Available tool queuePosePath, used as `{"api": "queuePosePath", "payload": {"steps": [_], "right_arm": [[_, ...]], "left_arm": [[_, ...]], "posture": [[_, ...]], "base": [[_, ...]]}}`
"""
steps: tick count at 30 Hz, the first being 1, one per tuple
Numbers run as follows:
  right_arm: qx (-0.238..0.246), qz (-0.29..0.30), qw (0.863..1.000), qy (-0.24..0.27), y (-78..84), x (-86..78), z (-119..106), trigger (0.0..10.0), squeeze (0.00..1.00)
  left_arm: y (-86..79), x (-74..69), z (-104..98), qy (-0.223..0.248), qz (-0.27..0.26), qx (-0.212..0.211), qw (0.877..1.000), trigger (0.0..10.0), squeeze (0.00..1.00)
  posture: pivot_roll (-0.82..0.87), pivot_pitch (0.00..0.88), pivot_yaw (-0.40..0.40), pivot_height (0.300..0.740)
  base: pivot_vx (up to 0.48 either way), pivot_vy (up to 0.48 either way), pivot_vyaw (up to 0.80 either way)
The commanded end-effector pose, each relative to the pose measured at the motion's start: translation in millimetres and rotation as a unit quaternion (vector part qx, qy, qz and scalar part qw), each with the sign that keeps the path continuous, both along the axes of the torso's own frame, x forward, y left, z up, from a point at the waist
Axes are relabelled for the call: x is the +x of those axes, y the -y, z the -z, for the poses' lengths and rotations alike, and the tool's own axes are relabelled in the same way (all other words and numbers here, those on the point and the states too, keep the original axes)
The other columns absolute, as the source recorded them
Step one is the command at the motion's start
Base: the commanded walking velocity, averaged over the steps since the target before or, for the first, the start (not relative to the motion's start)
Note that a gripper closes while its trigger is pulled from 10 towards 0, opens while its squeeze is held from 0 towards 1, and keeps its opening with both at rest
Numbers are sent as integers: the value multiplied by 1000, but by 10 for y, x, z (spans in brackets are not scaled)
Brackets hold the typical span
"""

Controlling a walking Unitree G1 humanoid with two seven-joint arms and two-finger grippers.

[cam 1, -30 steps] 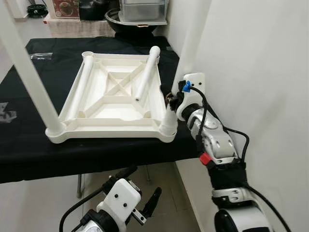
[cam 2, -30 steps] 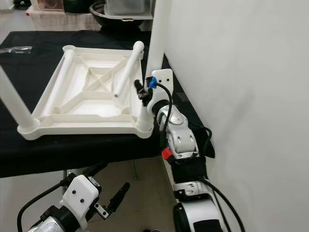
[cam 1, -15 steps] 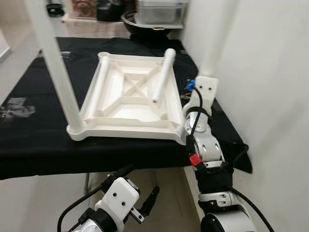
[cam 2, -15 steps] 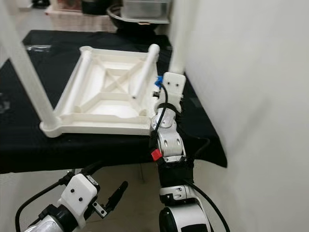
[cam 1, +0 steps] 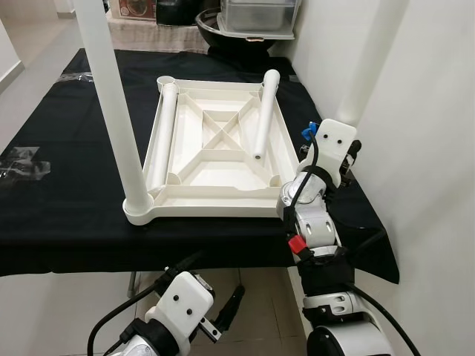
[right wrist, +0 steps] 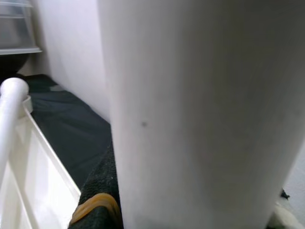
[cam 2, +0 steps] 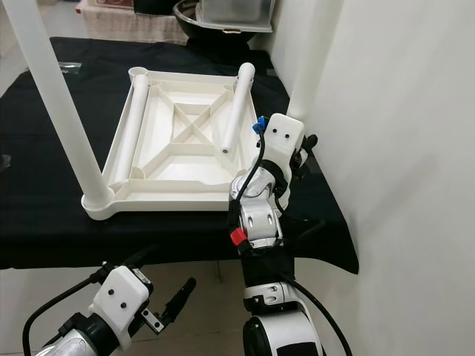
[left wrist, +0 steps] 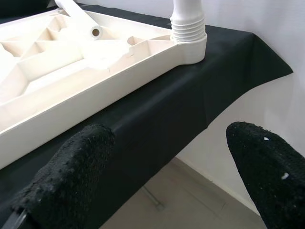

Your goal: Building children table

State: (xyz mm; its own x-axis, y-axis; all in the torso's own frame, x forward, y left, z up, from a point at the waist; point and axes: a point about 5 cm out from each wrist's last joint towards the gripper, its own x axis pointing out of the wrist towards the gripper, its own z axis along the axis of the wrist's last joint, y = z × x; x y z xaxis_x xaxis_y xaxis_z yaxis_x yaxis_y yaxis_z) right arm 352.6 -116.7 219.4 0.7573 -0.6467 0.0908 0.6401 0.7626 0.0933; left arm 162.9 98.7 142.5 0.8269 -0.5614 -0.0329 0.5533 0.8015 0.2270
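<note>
The white plastic table top (cam 1: 215, 159) lies upside down on a black cloth. Upright legs stand at its near-left corner (cam 1: 111, 104) and its near-right corner (cam 1: 369, 67). The near-right one is not fully screwed into its corner socket (left wrist: 188, 28). Two loose legs lie inside the top, one along the left side (cam 1: 163, 137) and one on the right (cam 1: 263, 119). My right gripper (cam 1: 347, 154) is shut on the near-right leg just above its base, and that leg (right wrist: 200, 119) is pressed close against the wrist camera. My left gripper (left wrist: 162, 181) hangs open in front of the table.
The black-clothed table (cam 1: 67, 215) ends close to a white wall (cam 1: 438, 148) on the right. A dark bowl and a clear plastic box (cam 1: 256, 15) stand at the back. A clear plastic bag (cam 1: 22, 159) lies on the cloth's left side. Tiled floor lies below the front edge.
The whole view has swung, so the camera has moved. My right wrist has turned around the near-right leg while staying on it. The left arm still hangs in front of the table.
</note>
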Motion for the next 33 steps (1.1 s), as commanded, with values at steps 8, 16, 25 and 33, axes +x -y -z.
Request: {"api": "queuePosePath", "payload": {"steps": [8,16,25,33], "right_arm": [[223,-95,963,-116,-946,-196,214,10000,0],[201,-96,973,-62,-755,-165,-71,10000,0],[172,-292,937,91,-714,-92,-624,10000,0],[135,-432,871,190,-484,-142,-1042,10000,0]], "left_arm": [[9,0,63,-13,0,2,1000,10000,0],[7,26,72,-11,0,2,1000,10000,0],[11,107,75,-12,-8,-9,1000,10000,0],[-45,349,-64,9,-23,-20,999,10000,1000]], "posture": [[129,149,-122,740],[125,141,-117,740],[122,97,-114,740],[114,76,-106,740]], "base": [[0,0,0],[0,0,0],[0,0,0],[0,0,0]]}}
